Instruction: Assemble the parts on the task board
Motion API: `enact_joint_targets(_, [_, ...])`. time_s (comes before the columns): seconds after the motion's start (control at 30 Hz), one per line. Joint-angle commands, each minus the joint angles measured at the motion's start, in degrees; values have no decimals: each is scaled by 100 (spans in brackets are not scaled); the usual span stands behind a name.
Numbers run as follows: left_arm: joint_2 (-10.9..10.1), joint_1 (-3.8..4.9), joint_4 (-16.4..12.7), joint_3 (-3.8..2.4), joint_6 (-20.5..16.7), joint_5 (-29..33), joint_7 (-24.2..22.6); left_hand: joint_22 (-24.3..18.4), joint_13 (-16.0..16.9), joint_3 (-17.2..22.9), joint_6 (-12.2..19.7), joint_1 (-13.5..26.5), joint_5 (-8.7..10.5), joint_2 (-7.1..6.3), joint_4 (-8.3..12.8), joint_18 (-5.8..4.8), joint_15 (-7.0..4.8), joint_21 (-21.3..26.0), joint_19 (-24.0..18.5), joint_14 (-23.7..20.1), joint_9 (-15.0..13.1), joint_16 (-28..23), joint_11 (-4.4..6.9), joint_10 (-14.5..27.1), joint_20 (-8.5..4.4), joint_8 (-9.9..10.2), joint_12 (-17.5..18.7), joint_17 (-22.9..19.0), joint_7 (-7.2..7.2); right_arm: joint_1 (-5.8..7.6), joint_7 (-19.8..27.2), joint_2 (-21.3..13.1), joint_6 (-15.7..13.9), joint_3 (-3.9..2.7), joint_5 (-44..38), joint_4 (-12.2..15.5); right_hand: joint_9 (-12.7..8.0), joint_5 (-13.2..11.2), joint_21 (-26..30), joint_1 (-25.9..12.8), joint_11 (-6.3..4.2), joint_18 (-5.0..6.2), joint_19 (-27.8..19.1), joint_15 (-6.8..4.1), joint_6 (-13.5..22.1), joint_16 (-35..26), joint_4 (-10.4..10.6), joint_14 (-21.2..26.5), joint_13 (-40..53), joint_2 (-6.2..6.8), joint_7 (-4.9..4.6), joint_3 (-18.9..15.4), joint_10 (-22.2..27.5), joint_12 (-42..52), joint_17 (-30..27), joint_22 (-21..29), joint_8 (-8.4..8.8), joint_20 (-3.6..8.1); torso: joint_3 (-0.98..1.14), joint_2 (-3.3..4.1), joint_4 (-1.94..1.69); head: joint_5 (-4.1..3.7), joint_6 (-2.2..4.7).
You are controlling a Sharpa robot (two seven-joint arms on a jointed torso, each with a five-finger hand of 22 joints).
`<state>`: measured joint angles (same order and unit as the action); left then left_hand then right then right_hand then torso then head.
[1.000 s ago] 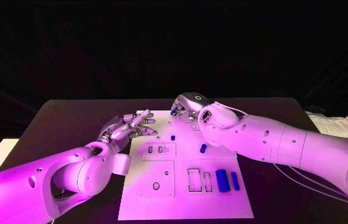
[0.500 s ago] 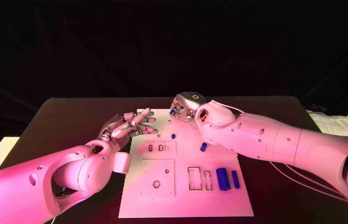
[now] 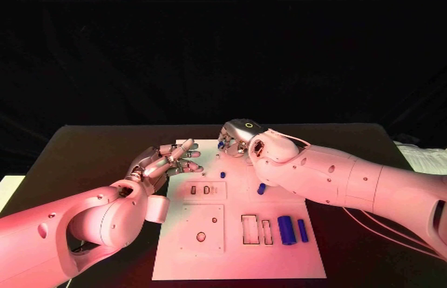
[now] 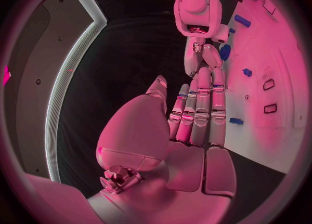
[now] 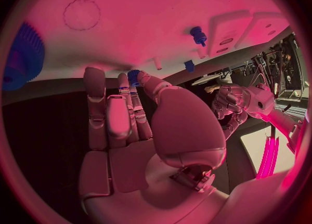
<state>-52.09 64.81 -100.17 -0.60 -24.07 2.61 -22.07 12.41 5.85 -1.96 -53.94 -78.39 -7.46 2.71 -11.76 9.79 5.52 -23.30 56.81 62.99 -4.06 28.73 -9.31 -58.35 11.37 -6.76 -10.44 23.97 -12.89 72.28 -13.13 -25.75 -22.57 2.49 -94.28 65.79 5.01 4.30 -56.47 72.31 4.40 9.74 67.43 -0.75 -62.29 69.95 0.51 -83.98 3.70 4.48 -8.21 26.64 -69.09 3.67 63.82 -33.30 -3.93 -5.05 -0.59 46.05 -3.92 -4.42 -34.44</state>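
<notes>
Your right hand (image 3: 240, 138) pinches a small blue part (image 3: 221, 144) at the board's (image 3: 238, 249) far edge for fitting, while your left hand (image 3: 168, 161) waits beside it, fingers spread, holding nothing.

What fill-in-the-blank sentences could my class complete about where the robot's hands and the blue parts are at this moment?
1. The right hand pinches a small ____ part over the far end of the task board.
2. The left hand holds ____ beside the board.
3. Two long blue parts lie side by side near the board's ____ edge, close to the robot.
4. The table under the board is ____.

Missing words: blue; nothing; right; black
</notes>
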Motion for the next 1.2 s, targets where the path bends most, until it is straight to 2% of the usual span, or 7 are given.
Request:
enact_joint_targets(0.03, [12,10,-12,-5,125,8,-16,9,9,-40,39,-5,-13,43,5,30,-3,-22,-34,-27,5,35,2,56,2,25,-29,10,-11,2,-151,17,29,1,-83,-23,-55,-28,105,-6,61,21,-114,87,170,-113,58,-121,-12,112,-54,-2,242,-24,-129,149,44,-36,0,3,0,4,2])
enact_joint_targets(0.23, [7,13,-10,-5,132,8,-10,9,9,-40,39,-5,-13,43,5,30,-3,-22,-34,-27,5,35,2,56,2,25,-29,10,-11,2,-172,-82,-290,3,-62,86,-124,-92,417,119,245,83,-441,245,937,-756,149,173,-4,327,-206,-279,1109,22,-885,520,42,-178,0,4,-1,9,1])
enact_joint_targets(0.57, [-49,14,33,-5,141,9,-2,11,9,-40,42,-13,-14,48,13,30,-2,-21,-45,-42,4,46,1,63,5,24,-36,16,-12,4,-206,-897,-665,-63,122,989,-78,3,431,251,235,88,-409,239,829,-729,232,126,24,349,-216,-443,982,235,-884,553,-7,-175,8,-4,29,41,32])
enact_joint_targets(0.7, [-72,14,40,-4,152,28,4,11,9,-40,42,-14,-14,48,14,31,-2,-21,-46,-44,3,47,1,63,5,23,-37,17,-12,35,-252,-1420,-624,-153,541,1508,-54,110,354,227,142,90,-327,169,680,-336,346,-28,120,371,-183,-492,425,571,-442,505,-36,-144,17,-13,55,16,64])
enact_joint_targets(0.87, [-89,14,40,-4,165,47,10,11,9,-40,42,-15,-14,49,15,31,-2,-21,-47,-46,3,48,1,64,5,23,-38,18,-12,142,-334,-2000,-232,-204,1397,1940,-45,634,-416,158,-123,-74,278,-56,597,432,430,-284,585,566,-15,-747,-672,1387,457,-545,-50,21,20,-32,83,-3,82])
enact_joint_targets(1.0, [-89,14,42,-3,175,52,12,11,9,-40,42,-15,-14,49,15,31,-2,-21,-47,-46,3,48,1,64,5,23,-38,18,-12,182,-411,-2297,128,-217,1744,2036,-36,1001,-1086,163,-204,-252,664,-171,649,958,528,-380,2647,579,68,-1266,-784,3476,1088,-1490,-92,108,31,-38,110,-13,97])
enact_joint_targets(1.2, [-73,13,58,-3,189,55,19,13,10,-39,43,-22,-15,51,20,31,-2,-22,-51,-51,3,53,2,66,6,22,-41,21,-10,194,-523,-2371,527,-219,1858,1906,-18,1138,-1597,271,-108,-335,822,-38,906,1521,778,-463,5813,379,-10,-1830,-717,6337,1846,-2213,-211,47,27,-30,112,-36,111])
